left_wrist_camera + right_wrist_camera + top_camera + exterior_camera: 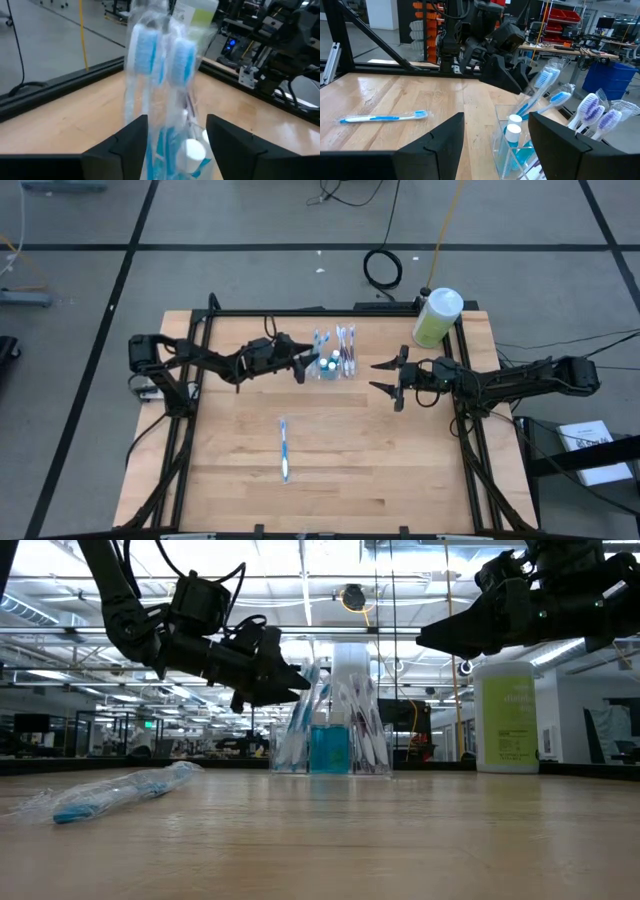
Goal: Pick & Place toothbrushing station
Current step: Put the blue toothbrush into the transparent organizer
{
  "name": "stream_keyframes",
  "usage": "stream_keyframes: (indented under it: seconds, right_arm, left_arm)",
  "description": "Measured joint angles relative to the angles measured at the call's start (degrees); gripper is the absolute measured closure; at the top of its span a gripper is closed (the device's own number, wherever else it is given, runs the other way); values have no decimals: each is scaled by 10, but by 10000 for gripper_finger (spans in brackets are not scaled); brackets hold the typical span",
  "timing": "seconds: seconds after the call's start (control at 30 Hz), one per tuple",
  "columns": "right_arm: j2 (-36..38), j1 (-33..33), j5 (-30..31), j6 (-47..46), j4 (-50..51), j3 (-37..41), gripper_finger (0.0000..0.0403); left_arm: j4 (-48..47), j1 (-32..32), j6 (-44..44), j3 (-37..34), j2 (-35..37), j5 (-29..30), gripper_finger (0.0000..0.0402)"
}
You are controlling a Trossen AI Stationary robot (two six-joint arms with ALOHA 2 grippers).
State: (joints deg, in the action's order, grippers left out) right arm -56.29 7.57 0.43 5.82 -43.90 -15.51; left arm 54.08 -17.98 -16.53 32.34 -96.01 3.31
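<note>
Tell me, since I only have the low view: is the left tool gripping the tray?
Observer: No. Its wrist view shows the left tool open, with the wrapped brushes just ahead.
Operator: And the right tool?
Observer: From above, the right tool is open too, beside the tray but apart from it.
Operator: Where's the loose brush?
Observer: The loose brush lies alone mid-table, clear of both tools.

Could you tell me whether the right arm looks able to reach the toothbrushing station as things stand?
Probably yes: the right tool is open, facing the toothbrushing station, with only bare tabletop between; the left tool crowds its other side.
</note>
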Motion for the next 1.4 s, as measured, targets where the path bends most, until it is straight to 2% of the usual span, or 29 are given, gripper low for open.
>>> stream_keyframes:
  seconds: [0.2,0.37,0.5,0.63,0.77,0.87,1.03,1.27,1.4]
  right_arm:
    - [0,0,0,0,0,0,190]
    - [0,0,-1,-2,0,0,190]
    - [0,0,-1,-2,0,0,190]
    - [0,0,-1,-2,0,0,190]
    - [0,0,0,-1,0,0,190]
    - [0,0,11,0,0,0,190]
    - [0,0,15,0,0,0,190]
    - [0,0,13,-6,0,0,190]
    - [0,0,11,-12,1,0,190]
  left_arm:
    - [-4,0,30,0,28,-2,186]
    - [-44,3,33,0,84,-25,185]
    - [-128,18,33,0,149,-104,185]
    - [-249,63,25,0,213,-191,185]
    - [-387,128,3,0,247,-196,185]
    - [-467,177,-54,0,246,-173,185]
    - [-535,236,-165,-1,221,-134,185]
    - [-506,293,-199,0,166,-169,185]
    - [-437,319,-245,0,112,-193,186]
